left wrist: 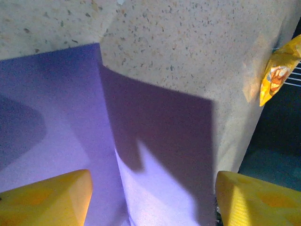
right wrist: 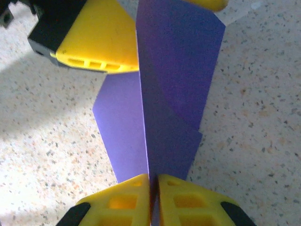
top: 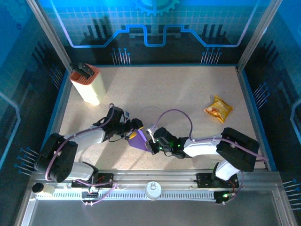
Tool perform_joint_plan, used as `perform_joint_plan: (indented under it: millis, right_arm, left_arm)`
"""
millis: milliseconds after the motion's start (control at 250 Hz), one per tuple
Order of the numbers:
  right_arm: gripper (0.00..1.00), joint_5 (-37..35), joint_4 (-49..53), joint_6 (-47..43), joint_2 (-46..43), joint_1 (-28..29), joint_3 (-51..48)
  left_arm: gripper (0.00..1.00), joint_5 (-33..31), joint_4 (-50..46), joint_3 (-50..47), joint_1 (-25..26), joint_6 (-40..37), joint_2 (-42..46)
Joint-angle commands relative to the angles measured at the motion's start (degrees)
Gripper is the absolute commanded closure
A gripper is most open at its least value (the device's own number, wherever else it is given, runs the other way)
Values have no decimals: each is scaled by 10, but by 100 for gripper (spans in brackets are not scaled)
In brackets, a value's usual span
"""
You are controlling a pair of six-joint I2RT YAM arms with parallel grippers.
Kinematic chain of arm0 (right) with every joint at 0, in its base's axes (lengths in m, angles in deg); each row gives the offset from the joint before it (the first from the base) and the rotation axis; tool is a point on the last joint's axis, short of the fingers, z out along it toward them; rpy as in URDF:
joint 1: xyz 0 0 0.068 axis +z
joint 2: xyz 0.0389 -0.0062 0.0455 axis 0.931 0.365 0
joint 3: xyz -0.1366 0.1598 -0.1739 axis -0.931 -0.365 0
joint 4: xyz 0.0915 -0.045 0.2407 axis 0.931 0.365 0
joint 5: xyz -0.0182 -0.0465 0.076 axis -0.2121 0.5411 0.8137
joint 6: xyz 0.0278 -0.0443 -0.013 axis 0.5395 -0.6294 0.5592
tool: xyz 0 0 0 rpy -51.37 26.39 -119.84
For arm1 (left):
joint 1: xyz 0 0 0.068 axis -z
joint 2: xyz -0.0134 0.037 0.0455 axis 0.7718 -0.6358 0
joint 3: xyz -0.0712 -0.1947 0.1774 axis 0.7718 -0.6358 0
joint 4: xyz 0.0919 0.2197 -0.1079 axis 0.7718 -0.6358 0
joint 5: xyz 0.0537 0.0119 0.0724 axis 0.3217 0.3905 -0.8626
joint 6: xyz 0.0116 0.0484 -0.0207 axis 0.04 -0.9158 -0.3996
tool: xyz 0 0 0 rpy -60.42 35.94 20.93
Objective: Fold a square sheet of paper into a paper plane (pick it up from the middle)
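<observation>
From above, the tall cream-and-orange box (top: pixel 87 85) stands in the upper left of the table (top: pixel 164 89) with something dark poking from its top, though what it is I can't tell. The yellow snack packet (top: pixel 218 108) lies alone at right. Low in the centre both arms reach inward, forearms low over the table, and meet at the purple sheet of paper (top: pixel 139 140), with the left gripper (top: pixel 135 126) on its upper left and the right gripper (top: pixel 150 142) on its lower right. On the left wrist camera, the yellow fingers (left wrist: pixel 47 200) sit at the bottom corners, spread wide, and the creased sheet runs up between them, one flap rising off the table. I can't tell whether they touch it. On the right wrist camera, two yellow fingers (right wrist: pixel 117 202) at the bottom edge are nearly together, pinching the sheet's upright fold. At the upper left, a left finger sits right beside the standing flap.
</observation>
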Motion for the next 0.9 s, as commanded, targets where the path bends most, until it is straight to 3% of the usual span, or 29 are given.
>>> perform_joint_plan:
  millis: [0,244,467,595,899]
  right_arm:
    - [83,-51,49,-44,0,23,22]
    - [70,-149,71,-109,14,76,39]
    - [69,-281,-16,-229,61,141,31]
    - [66,-341,-25,-255,82,151,35]
    - [67,-326,-75,-242,62,148,2]
  left_arm:
    - [34,-6,-27,28,2,8,-12]
    - [48,-23,-53,20,2,9,3]
    - [70,-32,-61,7,2,10,23]
    - [74,-31,-67,10,2,3,24]
    - [77,-29,-65,9,2,1,21]
